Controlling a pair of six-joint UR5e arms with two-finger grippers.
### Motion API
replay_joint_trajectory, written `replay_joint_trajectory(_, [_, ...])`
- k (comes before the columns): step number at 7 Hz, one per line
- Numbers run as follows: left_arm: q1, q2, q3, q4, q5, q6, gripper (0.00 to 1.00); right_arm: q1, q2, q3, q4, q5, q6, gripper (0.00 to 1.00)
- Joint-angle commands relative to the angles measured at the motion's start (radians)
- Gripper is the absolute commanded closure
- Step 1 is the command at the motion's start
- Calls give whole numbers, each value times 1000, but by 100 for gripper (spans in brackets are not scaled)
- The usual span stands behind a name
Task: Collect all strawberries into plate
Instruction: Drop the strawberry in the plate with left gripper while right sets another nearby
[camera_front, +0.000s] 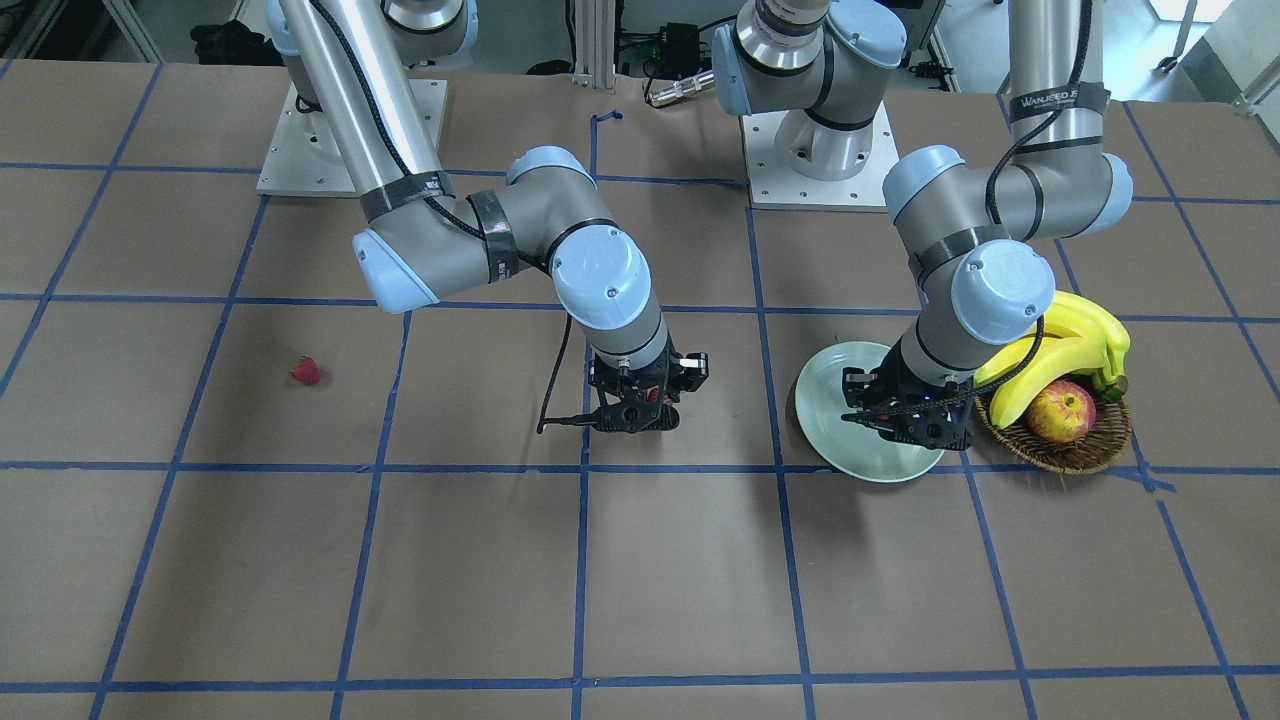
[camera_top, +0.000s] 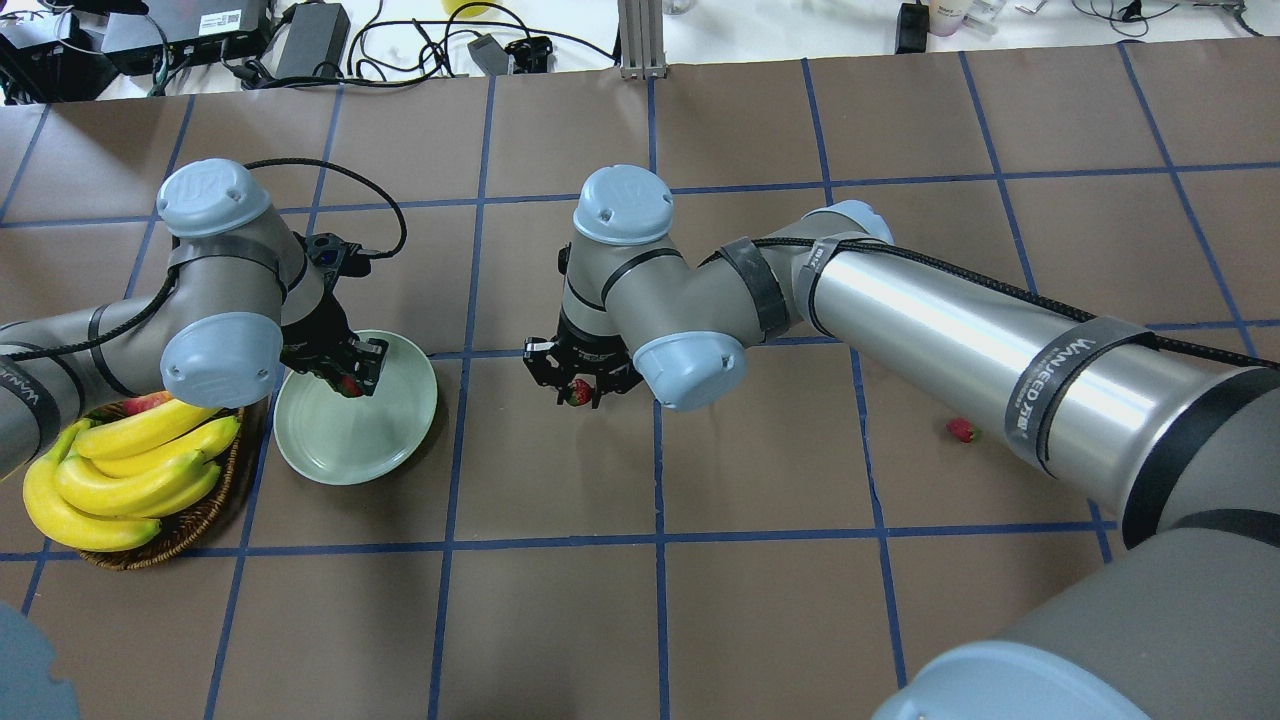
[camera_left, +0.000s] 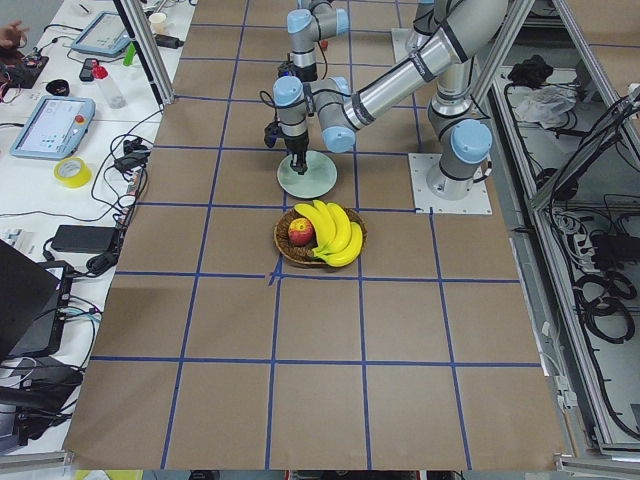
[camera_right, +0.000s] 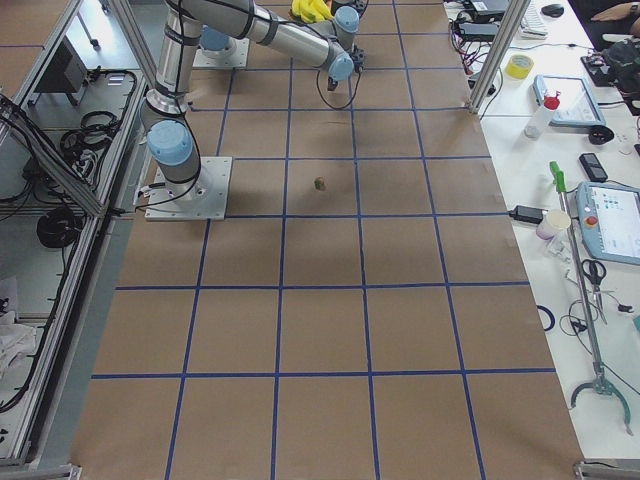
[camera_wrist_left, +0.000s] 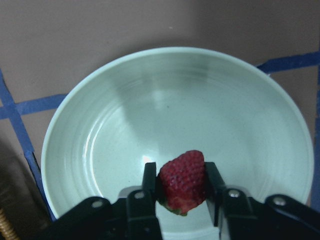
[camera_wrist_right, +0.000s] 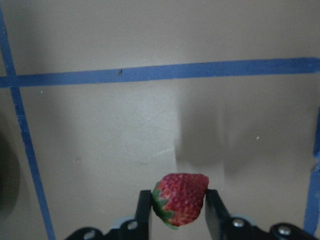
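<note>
My left gripper (camera_top: 350, 381) is shut on a strawberry (camera_wrist_left: 183, 182) and holds it just above the near part of the mint-green plate (camera_wrist_left: 200, 100); the plate (camera_top: 365, 440) holds nothing else that I can see. My right gripper (camera_top: 580, 392) is shut on a second strawberry (camera_wrist_right: 180, 200) and holds it above the brown table near the middle, to the right of the plate. A third strawberry (camera_top: 961, 430) lies alone on the table far to my right, also in the front view (camera_front: 306, 371).
A wicker basket (camera_front: 1065, 455) with bananas (camera_front: 1060, 350) and a red-yellow apple (camera_front: 1060, 412) stands right beside the plate (camera_front: 835, 430), under my left arm's elbow. The table is brown with a blue tape grid.
</note>
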Motion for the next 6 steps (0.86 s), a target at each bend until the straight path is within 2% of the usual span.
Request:
replay_joint_trajectory(1, [7,0,3,0,4,0,22,1,-47,-16,11,-40,-5,0])
replay_joint_trajectory(2, [8,6,10,-1,6,-1,19,-21,-92,-11,28,-133,-41,0])
replay_joint_trajectory(3, [4,13,10,-1,0,-12,19,-69,-158,-11,92,-192,-56,0])
replay_joint_trajectory(5, [-54,19,10,-3,-13,-93,19,-255,-272,18,260,-217,-261,0])
replay_joint_trajectory(6, [-133,29,10,0,-10,-172,20,-334,-319,71,266,-290,-429,0])
